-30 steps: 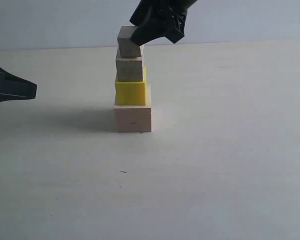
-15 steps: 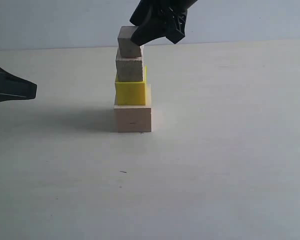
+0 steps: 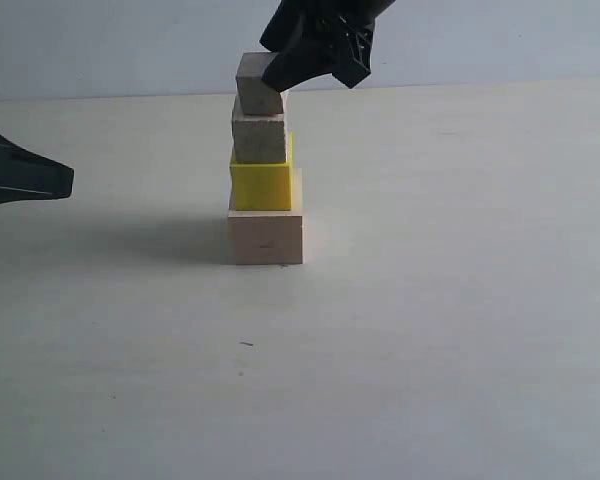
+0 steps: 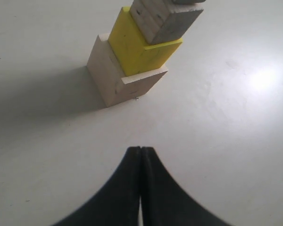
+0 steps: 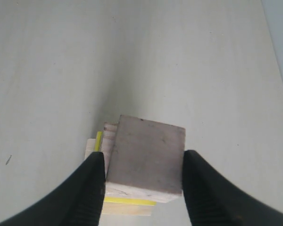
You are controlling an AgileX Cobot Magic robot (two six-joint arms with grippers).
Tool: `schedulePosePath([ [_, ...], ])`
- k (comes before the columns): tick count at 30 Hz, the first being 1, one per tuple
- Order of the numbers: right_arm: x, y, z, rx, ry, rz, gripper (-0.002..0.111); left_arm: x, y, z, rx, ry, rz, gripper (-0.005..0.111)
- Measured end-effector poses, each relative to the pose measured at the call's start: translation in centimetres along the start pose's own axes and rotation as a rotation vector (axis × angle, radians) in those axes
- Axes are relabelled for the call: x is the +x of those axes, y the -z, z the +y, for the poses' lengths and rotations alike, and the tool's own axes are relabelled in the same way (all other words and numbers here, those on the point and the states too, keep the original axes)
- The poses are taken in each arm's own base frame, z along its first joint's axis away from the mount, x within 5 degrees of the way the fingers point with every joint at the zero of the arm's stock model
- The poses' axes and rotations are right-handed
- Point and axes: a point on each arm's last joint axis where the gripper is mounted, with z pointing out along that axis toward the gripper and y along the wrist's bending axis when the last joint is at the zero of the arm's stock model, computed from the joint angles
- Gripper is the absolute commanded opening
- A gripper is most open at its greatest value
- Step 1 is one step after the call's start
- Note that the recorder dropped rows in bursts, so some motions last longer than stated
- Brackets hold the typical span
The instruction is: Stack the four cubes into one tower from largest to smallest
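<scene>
Pale tabletop (image 3: pixel 450 320) under a plain wall, and up top the right gripper (image 5: pixel 144 162) has its jaws pressed to both sides of the smallest cube (image 3: pixel 255 82), which looks seated, a touch askew, on the small wooden cube (image 3: pixel 258 138). Below comes the yellow cube (image 3: pixel 261 186), then the largest cube (image 3: pixel 266 238) on the table, so the order looks right! Only letting go and backing off seems left. Left gripper (image 4: pixel 140 155) sits closed, well apart. No brand, label or writing I can read
</scene>
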Motion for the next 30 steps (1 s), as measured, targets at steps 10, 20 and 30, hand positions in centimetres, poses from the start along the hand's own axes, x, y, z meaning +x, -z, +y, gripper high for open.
schedulePosePath([
  [10, 0.0, 0.0, 0.0, 0.0, 0.002, 0.0, 0.04, 0.0, 0.0, 0.0, 0.0, 0.0, 0.0, 0.0],
  [20, -0.17, 0.0, -0.01, 0.001, -0.004, -0.019, 0.04, 0.0, 0.0, 0.0, 0.0, 0.0, 0.0, 0.0],
  [30, -0.17, 0.0, -0.01, 0.001, -0.004, -0.019, 0.04, 0.05, 0.0, -0.06, 0.006, 0.0, 0.005, 0.0],
])
